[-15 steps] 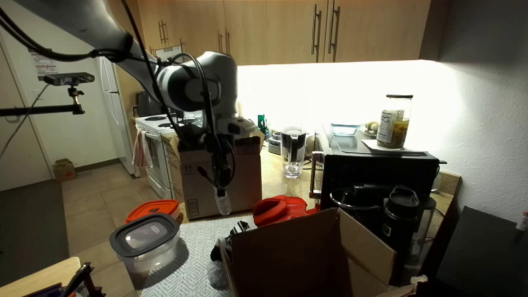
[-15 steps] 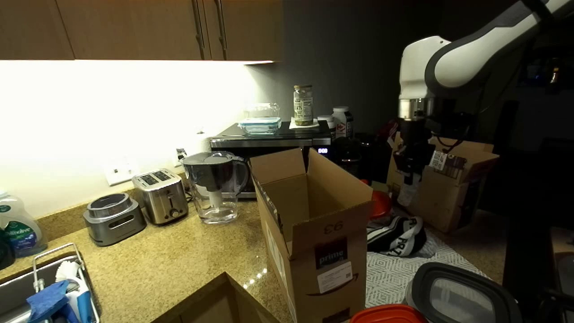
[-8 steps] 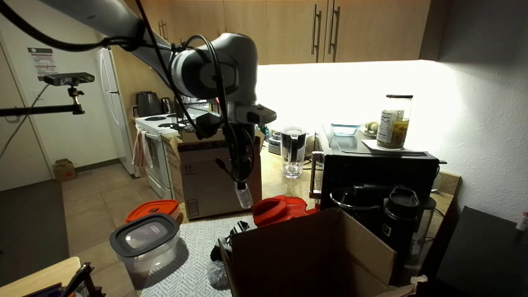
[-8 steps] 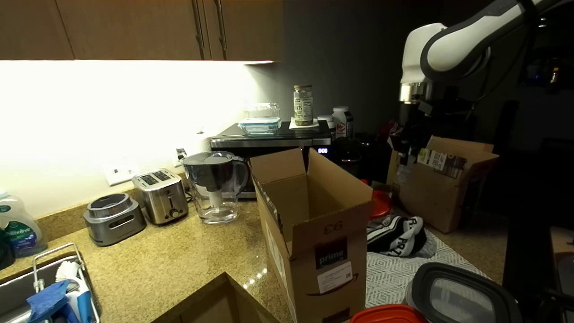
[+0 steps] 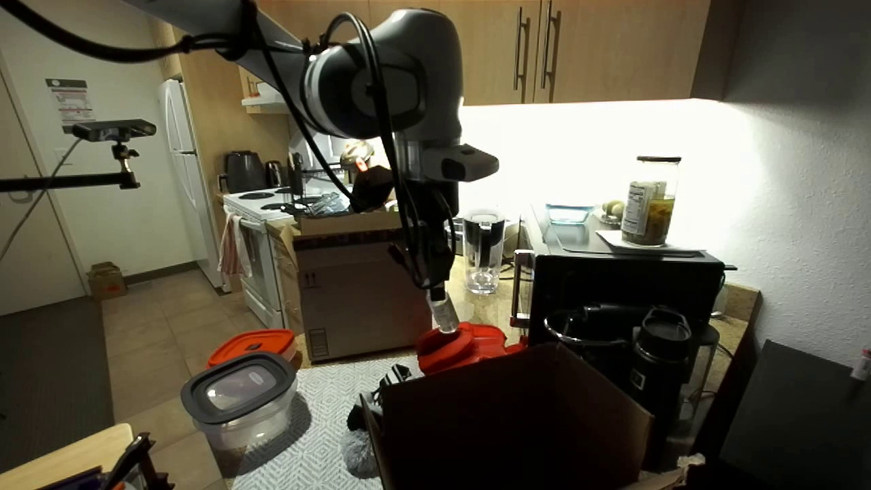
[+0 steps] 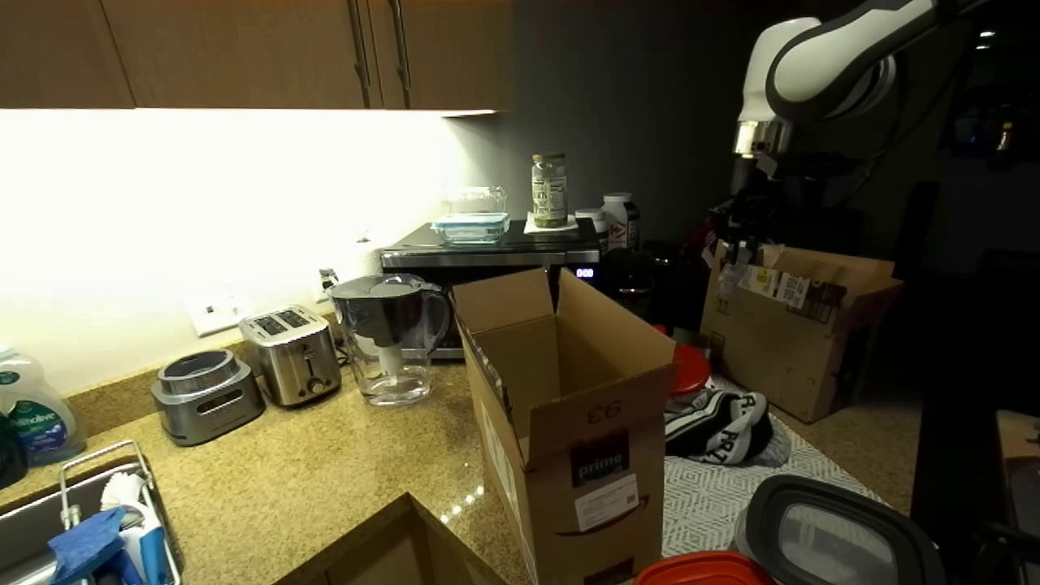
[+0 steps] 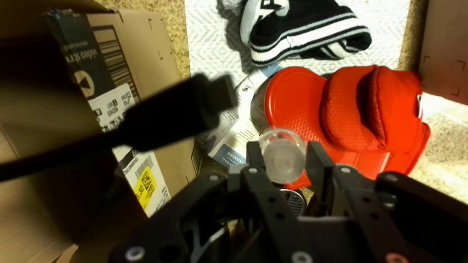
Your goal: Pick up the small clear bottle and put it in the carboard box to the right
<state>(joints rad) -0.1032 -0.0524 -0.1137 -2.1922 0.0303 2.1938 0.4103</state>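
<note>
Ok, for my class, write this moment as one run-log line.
end effector: closed on small clear bottle | position: held aloft | boxed: not yet

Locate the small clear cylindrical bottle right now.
In the wrist view, the small clear cylindrical bottle is just right of centre, held between the black jaws and seen against the lower left edge of the red padded item.

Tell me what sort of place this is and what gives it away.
A kitchen, probably in a home. The exterior views show a white stove, a fridge and, on the counter, a toaster.
</note>
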